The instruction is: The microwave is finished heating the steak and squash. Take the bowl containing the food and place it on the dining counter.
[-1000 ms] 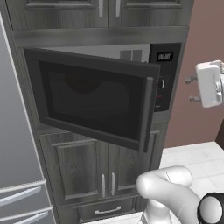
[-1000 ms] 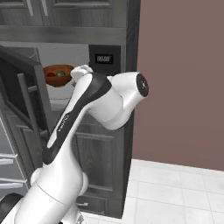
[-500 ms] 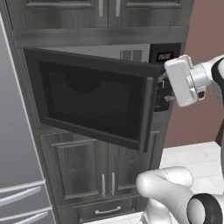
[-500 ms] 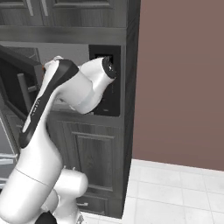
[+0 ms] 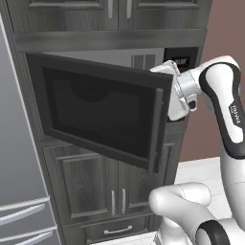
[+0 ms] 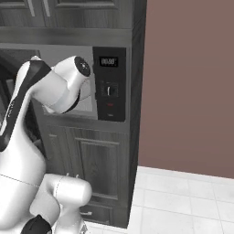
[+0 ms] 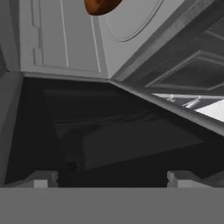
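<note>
The microwave [image 5: 143,60] is built into dark cabinets, and its dark glass door [image 5: 100,112] stands only partly open, hinged on the left. My white hand [image 5: 181,93] is at the door's free edge, in front of the opening, with its fingers hidden behind the door. In the hand view the gripper [image 7: 111,179] is open, fingertips [image 7: 41,179] wide apart with nothing between them. The reddish-brown bowl [image 7: 100,5] shows as a rim at the top edge, on the light grey microwave floor [image 7: 131,22]. The steak and squash are hidden. The dining counter is out of view.
A grey fridge [image 5: 14,143] stands left of the microwave column. Dark cabinet doors [image 5: 110,191] and a drawer lie below it. The black control panel [image 6: 109,84] sits right of the opening, with a brown wall [image 6: 187,91] and white tile floor [image 6: 183,201] beyond.
The hand has swung left from beside the control panel to the door's free edge. In the right base view the arm now covers the opening where the bowl showed.
</note>
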Available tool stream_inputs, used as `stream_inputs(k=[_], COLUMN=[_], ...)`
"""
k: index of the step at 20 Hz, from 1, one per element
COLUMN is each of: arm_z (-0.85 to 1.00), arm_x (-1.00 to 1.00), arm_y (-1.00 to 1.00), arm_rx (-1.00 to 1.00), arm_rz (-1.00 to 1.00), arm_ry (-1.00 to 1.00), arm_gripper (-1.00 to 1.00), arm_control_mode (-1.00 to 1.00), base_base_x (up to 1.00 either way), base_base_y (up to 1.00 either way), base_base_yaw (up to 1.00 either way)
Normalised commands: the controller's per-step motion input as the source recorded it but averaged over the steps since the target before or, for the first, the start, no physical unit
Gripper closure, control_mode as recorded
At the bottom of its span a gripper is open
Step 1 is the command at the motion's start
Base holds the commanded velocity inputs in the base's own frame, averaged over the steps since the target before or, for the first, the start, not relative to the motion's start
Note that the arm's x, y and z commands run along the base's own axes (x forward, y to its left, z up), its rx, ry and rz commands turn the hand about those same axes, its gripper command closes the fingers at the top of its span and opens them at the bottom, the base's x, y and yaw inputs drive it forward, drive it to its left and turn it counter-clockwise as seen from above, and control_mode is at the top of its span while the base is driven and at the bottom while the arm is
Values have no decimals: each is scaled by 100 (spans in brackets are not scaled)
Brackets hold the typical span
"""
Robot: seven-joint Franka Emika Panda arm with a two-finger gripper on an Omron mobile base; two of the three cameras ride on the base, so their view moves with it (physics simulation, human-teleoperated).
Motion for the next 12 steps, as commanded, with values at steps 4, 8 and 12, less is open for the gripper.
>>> stream_inputs(k=[4,8,12], arm_z=[16,22,5], arm_x=[-12,-54,-54], arm_y=[64,95,100], arm_rx=[3,2,0], arm_rz=[14,23,13], arm_ry=[12,2,0], arm_gripper=[-100,-100,-100], arm_control_mode=[-100,-100,-100], base_base_x=[0,0,0], base_base_y=[0,0,0], base_base_yaw=[0,0,0])
